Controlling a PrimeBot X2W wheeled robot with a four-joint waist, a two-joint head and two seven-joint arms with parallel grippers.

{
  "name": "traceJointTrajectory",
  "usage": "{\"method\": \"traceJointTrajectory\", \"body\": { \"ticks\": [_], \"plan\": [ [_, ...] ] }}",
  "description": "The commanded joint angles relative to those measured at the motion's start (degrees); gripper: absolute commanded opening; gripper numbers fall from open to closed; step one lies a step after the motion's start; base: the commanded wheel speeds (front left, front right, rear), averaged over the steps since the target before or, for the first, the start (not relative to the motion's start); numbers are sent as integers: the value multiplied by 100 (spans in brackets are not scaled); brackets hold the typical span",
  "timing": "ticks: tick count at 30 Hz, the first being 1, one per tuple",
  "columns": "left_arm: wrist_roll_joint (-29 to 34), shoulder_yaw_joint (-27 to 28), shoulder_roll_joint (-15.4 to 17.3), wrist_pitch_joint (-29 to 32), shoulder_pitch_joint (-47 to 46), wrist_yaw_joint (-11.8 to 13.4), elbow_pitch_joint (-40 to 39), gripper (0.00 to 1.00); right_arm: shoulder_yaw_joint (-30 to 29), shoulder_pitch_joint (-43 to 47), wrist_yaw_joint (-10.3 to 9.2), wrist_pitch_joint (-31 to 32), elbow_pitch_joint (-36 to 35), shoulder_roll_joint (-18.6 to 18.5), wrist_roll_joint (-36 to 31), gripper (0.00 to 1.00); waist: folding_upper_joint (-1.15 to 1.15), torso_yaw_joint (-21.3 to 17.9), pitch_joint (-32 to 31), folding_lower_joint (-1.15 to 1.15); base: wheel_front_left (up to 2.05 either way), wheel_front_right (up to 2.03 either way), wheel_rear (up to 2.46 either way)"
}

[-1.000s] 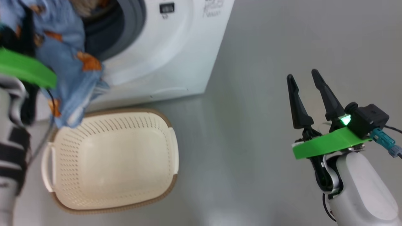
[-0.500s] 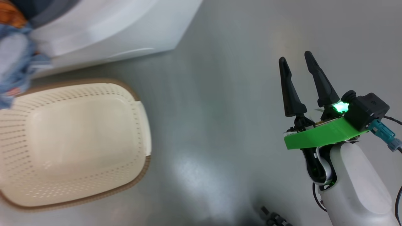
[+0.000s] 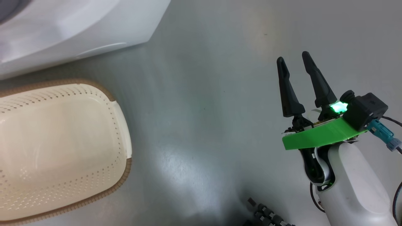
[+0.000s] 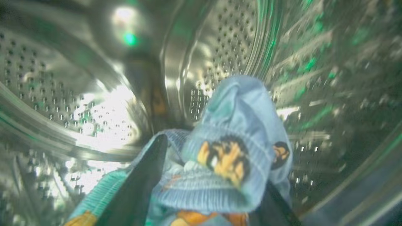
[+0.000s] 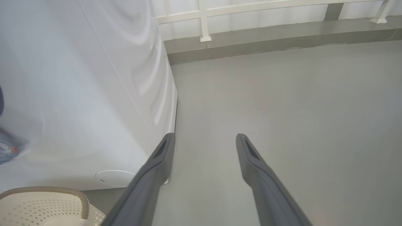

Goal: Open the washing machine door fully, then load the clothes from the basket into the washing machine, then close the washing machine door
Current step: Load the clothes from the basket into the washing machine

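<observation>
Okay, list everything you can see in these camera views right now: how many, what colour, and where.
washing machine: one, white, upper left of the head view, behind the basket
drum: one, perforated steel, all around the left gripper
clothes: one bunch, light blue with orange print, inside the drum, between the left gripper's fingers
basket: one, cream with a brown rim, on the floor in front of the washing machine; no clothes in the part that shows
floor: one, grey
railing: one, white, at the floor's far edge
linked cable: one, dark, bottom edge of the head view, kind unclear
left gripper: one, dark fingers spread, inside the drum
right gripper: one, dark fingers open, empty, over bare floor
</observation>
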Motion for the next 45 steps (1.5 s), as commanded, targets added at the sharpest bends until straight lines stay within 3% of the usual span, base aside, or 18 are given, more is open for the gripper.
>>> {"method": "traceJointTrajectory", "body": {
  "ticks": [1,6,9,20,30,45],
  "plan": [
    [-11,65,131,-21,172,-46,271,100,84,79,31,-45,-62,-10,28,100,0,64,-131,0,0,0,0],
    [-145,-80,-101,415,101,-197,1281,100,114,61,31,-45,7,-10,-10,100,0,161,-357,0,0,0,0],
    [-222,-156,-233,257,190,-290,1600,100,144,31,31,-45,85,-10,-19,100,0,226,-597,0,0,0,0],
    [-737,-40,-556,-24,1125,-364,1595,100,139,62,31,-45,347,-10,-94,100,0,482,-1377,0,0,0,0],
    [-886,116,-623,-29,2425,-367,723,100,184,240,31,-45,650,-185,21,100,0,831,-2301,0,0,0,0],
    [-198,887,-1101,-30,4528,-367,-1136,100,180,590,31,-45,836,-499,264,100,0,1334,-3229,0,0,0,0]
  ]
}}
